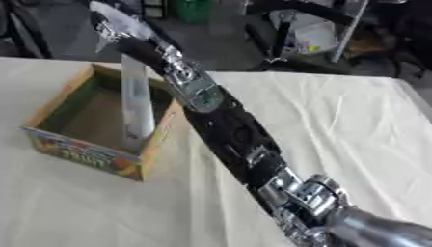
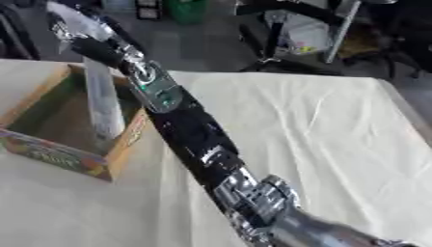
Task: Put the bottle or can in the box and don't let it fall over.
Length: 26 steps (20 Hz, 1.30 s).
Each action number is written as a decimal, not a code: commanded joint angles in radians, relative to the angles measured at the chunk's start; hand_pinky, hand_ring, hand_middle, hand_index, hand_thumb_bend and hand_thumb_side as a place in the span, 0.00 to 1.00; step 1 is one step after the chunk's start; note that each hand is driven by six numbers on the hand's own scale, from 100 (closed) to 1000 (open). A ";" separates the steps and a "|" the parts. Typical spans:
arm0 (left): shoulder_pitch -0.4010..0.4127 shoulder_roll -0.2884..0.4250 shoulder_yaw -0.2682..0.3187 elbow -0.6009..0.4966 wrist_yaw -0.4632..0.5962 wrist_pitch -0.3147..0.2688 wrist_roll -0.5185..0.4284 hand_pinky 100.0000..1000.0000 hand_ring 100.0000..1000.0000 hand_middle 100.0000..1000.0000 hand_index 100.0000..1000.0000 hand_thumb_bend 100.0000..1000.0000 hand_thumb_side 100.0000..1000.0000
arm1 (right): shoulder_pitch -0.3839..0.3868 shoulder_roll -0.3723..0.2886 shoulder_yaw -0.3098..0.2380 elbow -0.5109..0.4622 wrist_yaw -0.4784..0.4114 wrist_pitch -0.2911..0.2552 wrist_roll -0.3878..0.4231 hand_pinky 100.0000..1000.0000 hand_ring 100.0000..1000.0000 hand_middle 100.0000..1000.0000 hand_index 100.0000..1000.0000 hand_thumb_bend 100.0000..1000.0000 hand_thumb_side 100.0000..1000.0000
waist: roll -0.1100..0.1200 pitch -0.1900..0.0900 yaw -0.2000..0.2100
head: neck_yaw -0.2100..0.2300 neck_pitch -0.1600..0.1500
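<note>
A tall, slim, pale silver bottle (image 1: 137,101) stands upright inside the open cardboard box (image 1: 52,103), close to the box's right wall and front corner. My right arm crosses the view from the lower right to the upper left. Its hand (image 1: 127,36) is right at the bottle's top, which disappears under the hand. The hand is blurred, so its hold on the bottle is unclear. The bottle's foot is low inside the box, behind the front wall. My left hand shows in neither view.
The box has a printed fruit label (image 1: 80,155) on its front and sits at the left of a table under a cream cloth (image 1: 337,125). Beyond the table's far edge stand a metal frame (image 1: 346,29) and dark clutter.
</note>
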 commanded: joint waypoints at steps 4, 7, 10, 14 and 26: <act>-0.003 0.002 0.009 -0.007 -0.010 0.004 0.006 0.64 0.58 0.59 0.78 0.56 0.53 | -0.001 -0.008 0.010 0.032 0.080 -0.058 0.077 0.98 1.00 1.00 1.00 0.00 0.62 | 0.013 -0.018 -0.007 | 0.000 -0.013; 0.000 0.001 0.010 -0.002 -0.015 0.008 0.008 0.64 0.58 0.59 0.78 0.56 0.53 | 0.005 -0.008 0.015 0.050 0.094 -0.093 0.131 0.99 1.00 1.00 1.00 0.00 0.62 | 0.012 -0.017 -0.012 | -0.002 -0.015; 0.004 0.000 0.012 0.003 -0.018 0.010 0.011 0.64 0.58 0.59 0.78 0.56 0.53 | 0.009 -0.012 0.015 0.060 0.112 -0.122 0.181 0.99 1.00 1.00 1.00 0.00 0.61 | 0.010 -0.016 -0.017 | -0.004 -0.015; 0.011 -0.003 0.028 0.008 -0.021 0.007 0.027 0.64 0.58 0.59 0.78 0.56 0.53 | 0.015 -0.020 0.014 0.069 0.145 -0.152 0.232 0.99 1.00 1.00 1.00 0.00 0.61 | 0.007 -0.016 -0.025 | -0.005 -0.016; 0.062 0.015 0.099 -0.021 -0.042 0.006 0.110 0.65 0.59 0.59 0.78 0.55 0.53 | 0.111 -0.131 -0.026 -0.113 -0.002 -0.120 0.197 0.98 1.00 1.00 1.00 0.00 0.56 | 0.006 -0.042 -0.158 | 0.066 0.001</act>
